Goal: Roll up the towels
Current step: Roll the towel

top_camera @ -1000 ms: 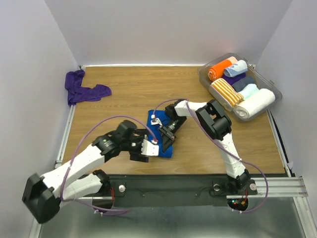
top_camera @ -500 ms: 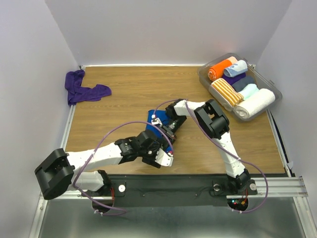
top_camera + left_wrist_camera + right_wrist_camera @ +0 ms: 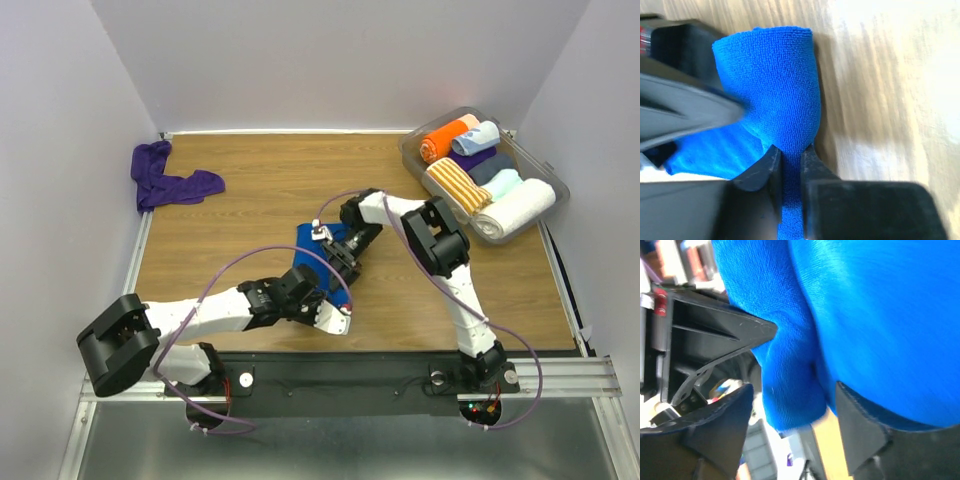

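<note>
Top external view: the blue towel (image 3: pixel 305 250) lies bunched near the middle of the table (image 3: pixel 250 210), with both my arms reaching in over it.
My left pincer (image 3: pixel 790 152): clamped on a thin fold of the blue towel; beyond the fingertips the cloth swells into a rounded hump.
My right pincer (image 3: pixel 790 405): jaws spread apart, a lobe of the blue towel's edge hanging between them, not pinched.
Purple towel (image 3: pixel 165 180): crumpled in the far left corner of the table, well apart from both pincers.
Bin (image 3: pixel 408 158): clear plastic, at the far right of the table, packed with rolled cloths lying side by side.
In the bin: an orange roll (image 3: pixel 440 141), a pale blue roll (image 3: pixel 476 137), an orange-and-white striped roll (image 3: pixel 457 186) and a white roll (image 3: pixel 515 209); darker and paler rolls sit between them.
</note>
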Tool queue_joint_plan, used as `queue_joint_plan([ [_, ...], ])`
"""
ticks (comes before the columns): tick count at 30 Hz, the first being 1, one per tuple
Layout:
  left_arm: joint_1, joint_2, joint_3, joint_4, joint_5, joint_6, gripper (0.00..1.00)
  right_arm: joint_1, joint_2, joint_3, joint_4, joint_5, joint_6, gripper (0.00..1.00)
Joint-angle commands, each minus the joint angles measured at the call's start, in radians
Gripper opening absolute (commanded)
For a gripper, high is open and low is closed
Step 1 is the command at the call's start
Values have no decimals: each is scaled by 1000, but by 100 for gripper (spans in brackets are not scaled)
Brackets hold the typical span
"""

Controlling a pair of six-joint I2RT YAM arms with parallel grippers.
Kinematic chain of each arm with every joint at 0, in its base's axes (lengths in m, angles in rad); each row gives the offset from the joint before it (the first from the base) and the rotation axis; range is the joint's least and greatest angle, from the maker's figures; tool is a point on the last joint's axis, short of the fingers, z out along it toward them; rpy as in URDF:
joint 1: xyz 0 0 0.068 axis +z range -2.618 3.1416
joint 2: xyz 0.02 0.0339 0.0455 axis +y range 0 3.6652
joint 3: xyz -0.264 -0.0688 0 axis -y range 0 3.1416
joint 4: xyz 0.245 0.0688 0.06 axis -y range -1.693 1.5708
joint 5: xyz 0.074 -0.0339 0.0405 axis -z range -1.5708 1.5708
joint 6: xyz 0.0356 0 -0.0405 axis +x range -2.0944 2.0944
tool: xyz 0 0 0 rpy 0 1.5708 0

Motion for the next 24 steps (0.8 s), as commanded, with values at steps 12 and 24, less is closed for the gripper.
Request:
queue_joint_plan([
  [12,174,176,255,-354,318,-115,11,-283,-560,-35,285,278,179,100],
  [24,385,558,580,-628,634,-63,15,-208,-1086,-360,399,443,87,100],
])
